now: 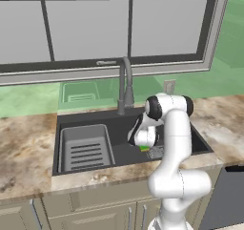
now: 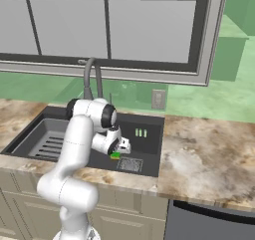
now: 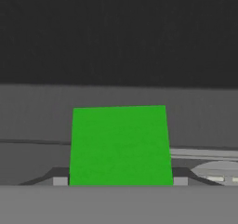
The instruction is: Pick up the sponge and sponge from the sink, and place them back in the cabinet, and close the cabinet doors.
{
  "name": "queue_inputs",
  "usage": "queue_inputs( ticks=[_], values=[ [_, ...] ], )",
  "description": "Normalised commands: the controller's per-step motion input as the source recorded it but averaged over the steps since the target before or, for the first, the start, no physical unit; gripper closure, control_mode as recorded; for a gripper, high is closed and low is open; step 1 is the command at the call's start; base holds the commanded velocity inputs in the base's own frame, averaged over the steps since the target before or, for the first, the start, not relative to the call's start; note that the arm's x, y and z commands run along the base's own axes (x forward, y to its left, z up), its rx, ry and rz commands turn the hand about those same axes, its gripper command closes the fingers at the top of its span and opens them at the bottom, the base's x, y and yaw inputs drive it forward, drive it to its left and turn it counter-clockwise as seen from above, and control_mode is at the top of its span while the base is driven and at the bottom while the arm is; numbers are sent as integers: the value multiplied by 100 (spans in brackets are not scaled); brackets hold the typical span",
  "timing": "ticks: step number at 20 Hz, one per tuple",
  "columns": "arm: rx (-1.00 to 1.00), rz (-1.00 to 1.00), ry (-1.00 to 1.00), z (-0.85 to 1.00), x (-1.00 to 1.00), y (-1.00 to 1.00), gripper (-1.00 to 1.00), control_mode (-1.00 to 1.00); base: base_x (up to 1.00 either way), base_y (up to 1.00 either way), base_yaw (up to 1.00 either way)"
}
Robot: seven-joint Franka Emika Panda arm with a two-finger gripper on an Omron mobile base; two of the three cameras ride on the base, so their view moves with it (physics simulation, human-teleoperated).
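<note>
Currently my gripper (image 3: 120, 183) clasps the bright green sponge (image 3: 120, 146) across its sides; judged light, soft, compressible: squeeze gently.

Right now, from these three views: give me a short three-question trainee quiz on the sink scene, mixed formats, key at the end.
1. True or false: the gripper is down inside the sink.
2. Multiple choice: in the hand view, what sits between the fingertips? A) the faucet B) the bright green sponge C) the drain
3. Fill in: the grey slotted rack lies in the sink's ___ half as the left base view shows it.

Key: 1 true. 2 B; the jaws flank the sponge on both sides, closed on it. 3 left; the drain is toward the right, by the gripper.
</note>
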Motion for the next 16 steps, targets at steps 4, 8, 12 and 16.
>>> queue_inputs(
  ticks=[4, 8, 12, 16],
  values=[
    [0, 0, 0, 38, -21, -9, 100, -100, 0, 0, 0],
    [0, 0, 0, 42, -26, -7, 100, -100, 0, 0, 0],
    [0, 0, 0, 44, -37, -6, 100, -100, 0, 0, 0],
    [0, 0, 0, 43, -45, -7, 100, -100, 0, 0, 0]
  ],
)
